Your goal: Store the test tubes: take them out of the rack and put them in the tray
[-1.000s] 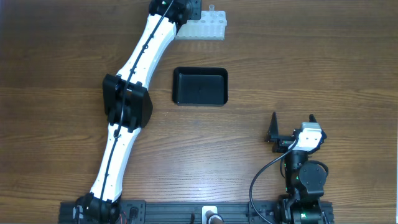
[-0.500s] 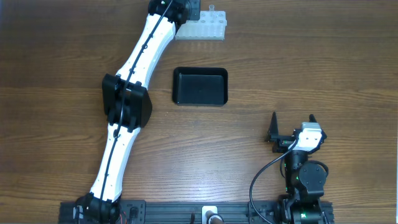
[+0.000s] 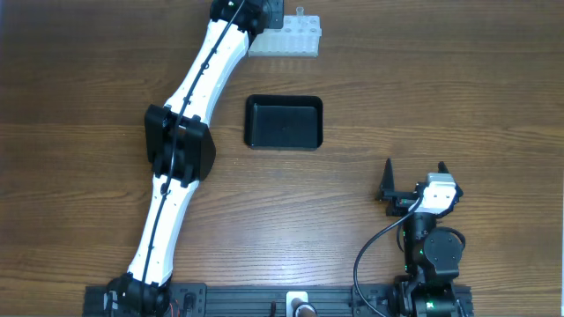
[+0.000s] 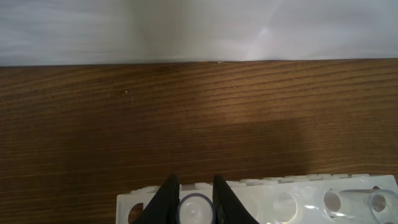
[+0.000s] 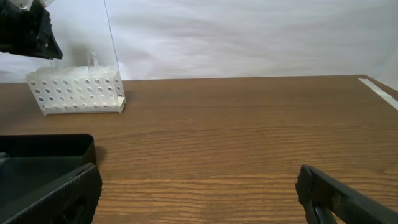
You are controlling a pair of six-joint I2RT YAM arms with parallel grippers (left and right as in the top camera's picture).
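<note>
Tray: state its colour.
The tray is black; the top view shows it best.

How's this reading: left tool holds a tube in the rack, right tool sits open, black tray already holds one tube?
Not quite: the top view shows the tray empty. The rest stands: left tool holds a tube in the rack, right tool sits open.
</note>
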